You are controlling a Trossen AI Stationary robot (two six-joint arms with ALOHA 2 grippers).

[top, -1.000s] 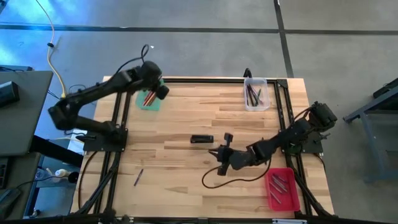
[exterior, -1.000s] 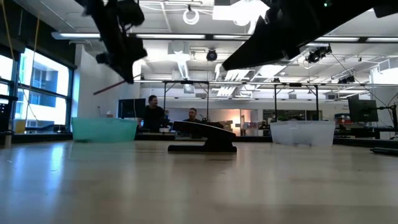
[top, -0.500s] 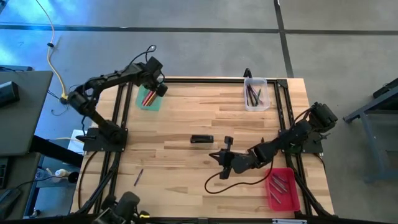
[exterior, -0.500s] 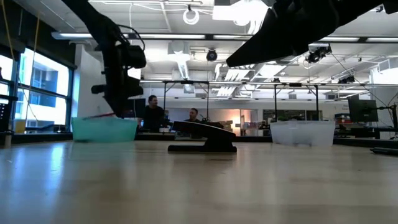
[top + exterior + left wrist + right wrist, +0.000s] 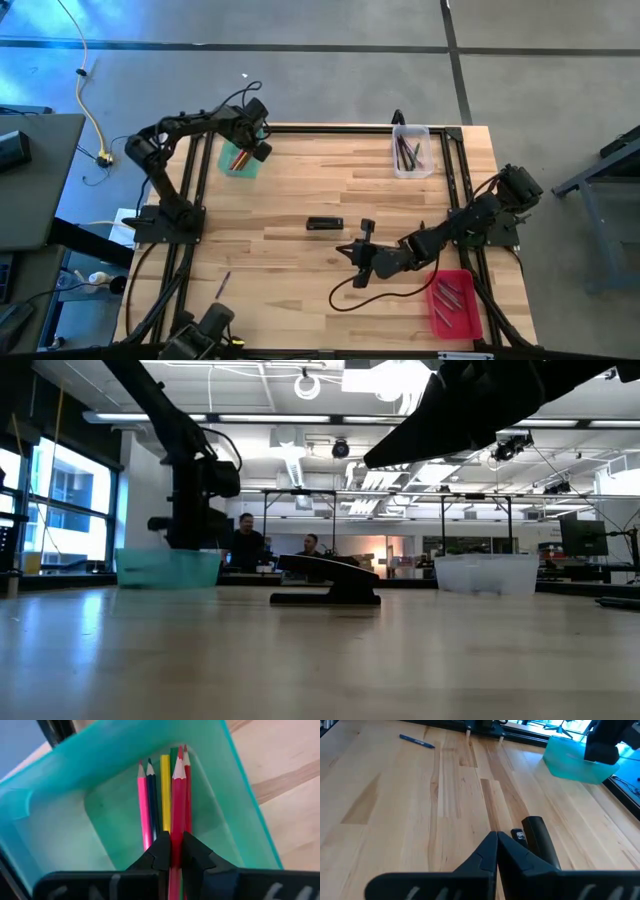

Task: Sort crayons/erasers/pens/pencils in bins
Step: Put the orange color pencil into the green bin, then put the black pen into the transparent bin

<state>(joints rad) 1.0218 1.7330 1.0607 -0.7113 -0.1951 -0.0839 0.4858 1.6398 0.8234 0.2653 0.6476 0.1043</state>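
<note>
The translucent green bin (image 5: 238,158) stands at the table's far left and holds several pencils (image 5: 155,800): pink, dark blue, yellow, green and red. My left gripper (image 5: 175,851) hangs over this bin (image 5: 60,815), pointing steeply down, shut on a red pencil (image 5: 177,795). In the low view it (image 5: 190,538) reaches down to the bin's rim (image 5: 167,568). My right gripper (image 5: 358,250) is shut with nothing in it, low over the middle of the table, beside a black block (image 5: 540,842). A blue pen (image 5: 222,284) lies flat at the near left. My left gripper pinches the red pencil's shaft (image 5: 175,832) between its two fingertips, coming from above and pointing steeply down into the green bin. The pencil runs lengthwise between the fingers, its sharpened point (image 5: 178,764) ahead over the other pencils. Whether it rests on them I cannot tell.
A clear bin (image 5: 411,150) with dark pens stands at the far right. A red bin (image 5: 452,303) with small pieces sits at the near right. The black block (image 5: 324,223) lies mid-table. A dark cable (image 5: 370,290) loops below my right arm.
My left gripper has sunk toward the green bin at the table's far left and tipped steeper, carrying the red pencil. The pencil, slanting in the air above the bin a second ago, now points down into it among the others.
</note>
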